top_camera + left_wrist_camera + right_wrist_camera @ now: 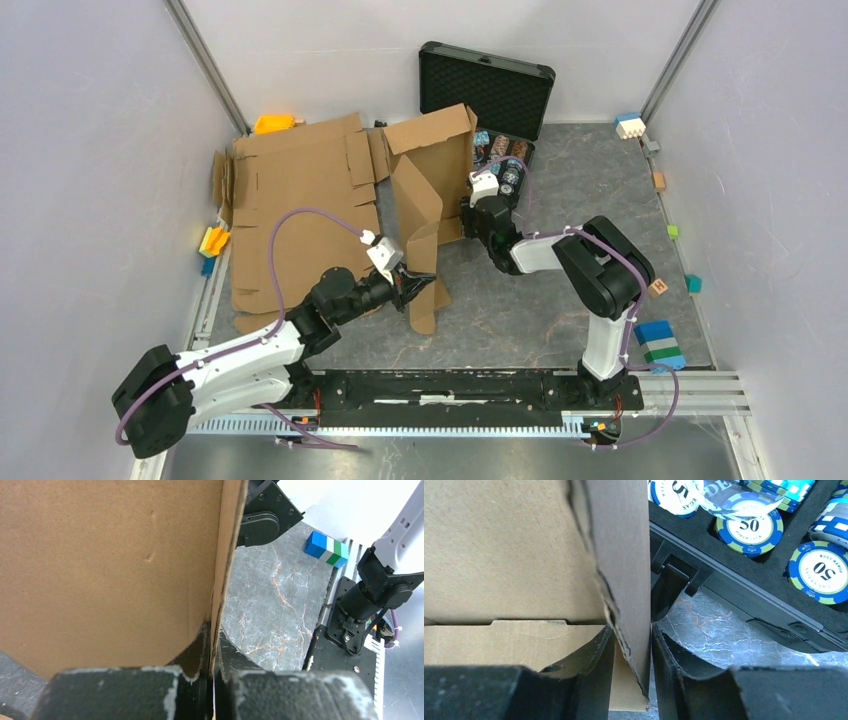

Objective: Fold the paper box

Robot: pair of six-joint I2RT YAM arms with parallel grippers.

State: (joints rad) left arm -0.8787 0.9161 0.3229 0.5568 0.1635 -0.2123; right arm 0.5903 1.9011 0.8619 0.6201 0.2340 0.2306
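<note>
The paper box (pixel 428 190) is plain brown cardboard, partly raised, standing in the middle of the table with its flaps loose. My left gripper (pixel 412 285) is shut on the box's near flap; in the left wrist view its fingertips (pixel 214 635) pinch the edge of the cardboard panel (pixel 100 565). My right gripper (pixel 470 215) is part open around the box's right wall; in the right wrist view the jaws (pixel 631 630) straddle the torn-edged cardboard (pixel 499 555).
A flat cardboard sheet (pixel 300 200) lies to the left of the box. An open black case (pixel 487 90) with poker chips (pixel 749 527) stands just behind the right gripper. A blue-white-green block (pixel 660 342) and small coloured blocks (pixel 693 283) lie along the walls.
</note>
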